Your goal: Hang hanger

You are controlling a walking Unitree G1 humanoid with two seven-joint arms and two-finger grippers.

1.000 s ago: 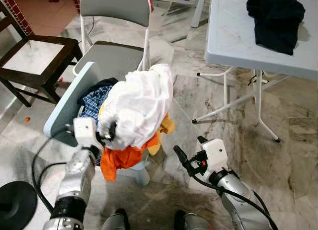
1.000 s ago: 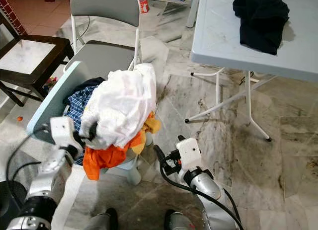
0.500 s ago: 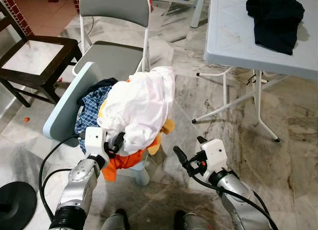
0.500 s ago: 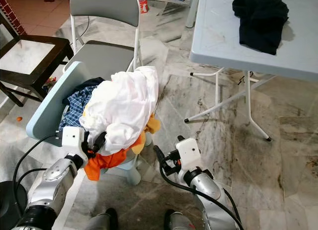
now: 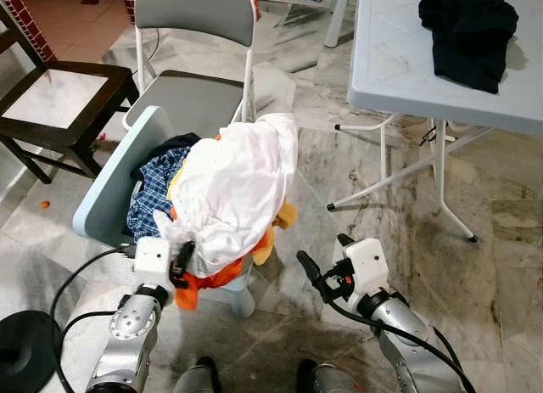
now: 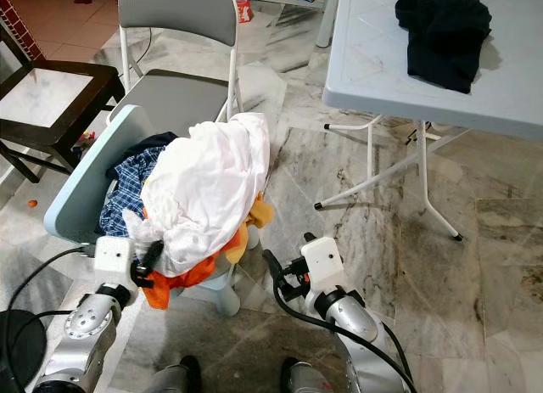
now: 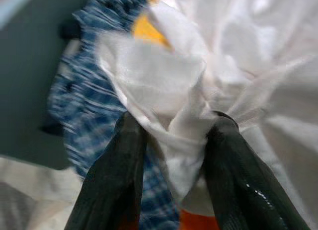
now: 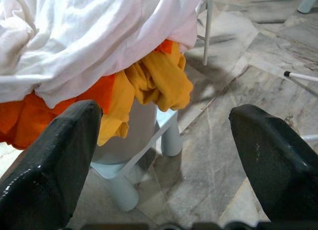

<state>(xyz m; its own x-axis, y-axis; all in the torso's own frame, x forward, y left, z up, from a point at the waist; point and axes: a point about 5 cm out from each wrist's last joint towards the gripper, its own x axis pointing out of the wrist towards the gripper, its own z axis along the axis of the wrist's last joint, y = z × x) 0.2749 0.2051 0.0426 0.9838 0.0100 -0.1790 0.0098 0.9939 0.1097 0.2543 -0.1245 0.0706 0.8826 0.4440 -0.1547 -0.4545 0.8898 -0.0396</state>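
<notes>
- Your left tool [image 5: 181, 259] sits at the near, lower edge of the laundry heap, with its silver arm rising from the bottom of the head view and bent up toward the pile.
- In the left wrist view, its two black fingers [image 7: 117, 185] are pinched on a bunched fold of the white cloth [image 5: 233, 189]; fabric fills the narrow gap between them.
- The white cloth drapes over the top of the heap. Beneath it you can see a blue checked garment [image 5: 153, 189] on the heap's left side, an orange garment [image 5: 212, 278] hanging at the near edge just beside your left tool, and a yellow garment [image 8: 159, 81] on the right.
- The heap rests on a small pale blue chair [image 5: 114, 185], which stands in front of a grey folding chair [image 5: 195, 36].
- Your right tool [image 5: 322, 270] hovers low over the marble floor [image 5: 475, 266], just to the right of the heap and apart from it. Its forearm comes in from the bottom right.
- Its fingers [image 8: 47, 160] are spread wide with nothing between them, and they frame the yellow garment and the small chair's legs.
- A dark garment [image 5: 469, 36] lies on the white worktop [image 5: 390, 62] at the upper right, well apart from both tools.
- You cannot make out a hanger anywhere in the pile.
</notes>
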